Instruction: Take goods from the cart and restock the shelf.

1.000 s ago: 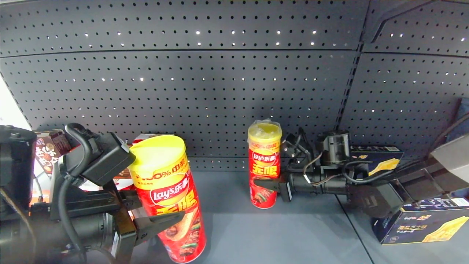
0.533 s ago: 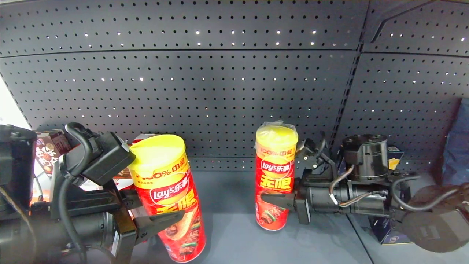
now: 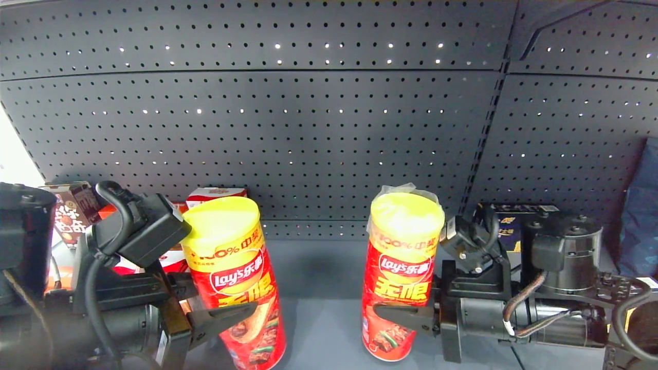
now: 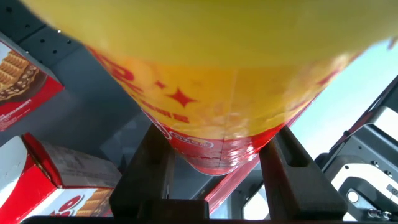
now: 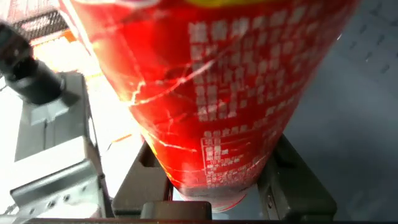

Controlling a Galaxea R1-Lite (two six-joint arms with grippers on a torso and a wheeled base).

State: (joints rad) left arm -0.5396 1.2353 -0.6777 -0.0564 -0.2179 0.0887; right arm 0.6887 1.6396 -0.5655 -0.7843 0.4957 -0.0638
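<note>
Two red chips cans with yellow lids stand upright over the grey shelf board (image 3: 318, 329). My left gripper (image 3: 231, 306) is shut on the left can (image 3: 231, 277) at its lower half; in the left wrist view the fingers (image 4: 149, 168) flank that can (image 4: 217, 93). My right gripper (image 3: 398, 311) is shut on the right can (image 3: 403, 272), whose lid has clear wrap on it. In the right wrist view the can (image 5: 217, 93) sits between the jaws of the right gripper (image 5: 217, 183). Whether either can rests on the board I cannot tell.
A dark pegboard wall (image 3: 308, 128) closes the back of the shelf. Red snack boxes (image 3: 213, 194) and a brown box (image 3: 72, 210) stand at the back left. A dark blue box (image 3: 506, 226) sits at the back right behind my right arm. The board between the cans is bare.
My right gripper has drawn its can away from the back wall, toward the camera and a little to the right. The left gripper with its can has sunk slightly.
</note>
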